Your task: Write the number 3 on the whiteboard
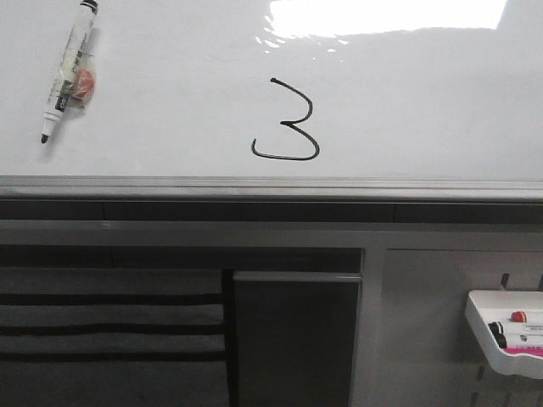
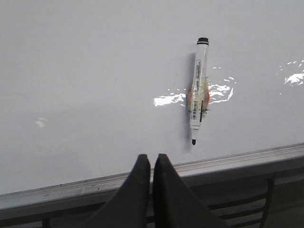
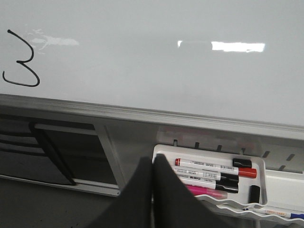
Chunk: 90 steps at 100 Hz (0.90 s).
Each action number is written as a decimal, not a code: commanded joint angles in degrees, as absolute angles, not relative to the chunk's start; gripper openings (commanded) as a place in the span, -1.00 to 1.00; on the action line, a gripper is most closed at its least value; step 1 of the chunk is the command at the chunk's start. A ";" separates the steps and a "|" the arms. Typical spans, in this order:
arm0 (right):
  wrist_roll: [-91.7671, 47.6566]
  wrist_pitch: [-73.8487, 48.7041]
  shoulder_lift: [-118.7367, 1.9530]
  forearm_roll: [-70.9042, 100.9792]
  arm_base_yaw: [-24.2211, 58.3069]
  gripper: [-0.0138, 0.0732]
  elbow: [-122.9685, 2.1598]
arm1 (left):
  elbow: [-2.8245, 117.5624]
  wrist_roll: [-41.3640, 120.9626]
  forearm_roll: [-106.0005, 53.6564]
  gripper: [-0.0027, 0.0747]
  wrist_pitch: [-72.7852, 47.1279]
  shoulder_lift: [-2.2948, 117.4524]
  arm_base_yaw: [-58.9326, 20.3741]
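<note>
A black hand-drawn number 3 (image 1: 288, 121) stands on the glossy whiteboard (image 1: 424, 110), near its grey lower edge strip; it also shows in the right wrist view (image 3: 20, 61). An uncapped white marker (image 1: 69, 69) rests on the board, a red-and-clear wrapped thing behind it, at the upper left, tip down, also in the left wrist view (image 2: 199, 97). My left gripper (image 2: 152, 157) is shut and empty, below the board's edge, left of the marker's tip. My right gripper (image 3: 152, 159) is shut and empty, low beside the marker tray. Neither gripper shows in the front view.
A small white tray (image 1: 501, 343) with several markers (image 3: 213, 168) hangs below the board at the right. Grey panels and dark slats (image 1: 110, 331) lie under the edge strip (image 1: 271, 185). Bright glare (image 1: 382, 17) covers the board's top.
</note>
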<state>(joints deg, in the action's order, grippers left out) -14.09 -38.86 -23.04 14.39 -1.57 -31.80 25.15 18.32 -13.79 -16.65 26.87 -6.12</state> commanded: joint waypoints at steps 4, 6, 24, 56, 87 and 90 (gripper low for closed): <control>-14.24 -35.22 -23.20 15.08 -1.94 -0.84 -33.09 | 26.67 17.60 -14.66 -0.98 -11.72 26.91 -6.03; -14.24 -35.22 -23.20 15.08 -1.94 -0.84 -33.09 | 26.67 17.60 -14.66 -0.98 -11.72 26.91 -6.03; -14.24 -35.22 -23.20 15.08 -1.94 -0.84 -33.09 | 26.67 17.60 -14.66 -0.98 -11.72 26.91 -6.03; -14.24 -35.11 -23.20 15.08 -1.94 -0.84 -33.09 | 16.14 17.60 -12.95 -0.98 -6.76 12.65 -4.22; -14.24 -35.11 -23.20 15.08 -1.94 -0.84 -33.09 | 1.60 15.12 -14.36 -0.98 6.64 1.46 -3.82; -14.24 -35.11 -23.20 15.08 -1.94 -0.84 -33.09 | 1.12 13.31 -13.29 -0.98 6.64 0.39 -3.82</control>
<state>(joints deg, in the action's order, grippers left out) -14.09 -38.95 -22.91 14.41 -1.57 -31.80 1.17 17.06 -13.95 0.00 2.05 -3.85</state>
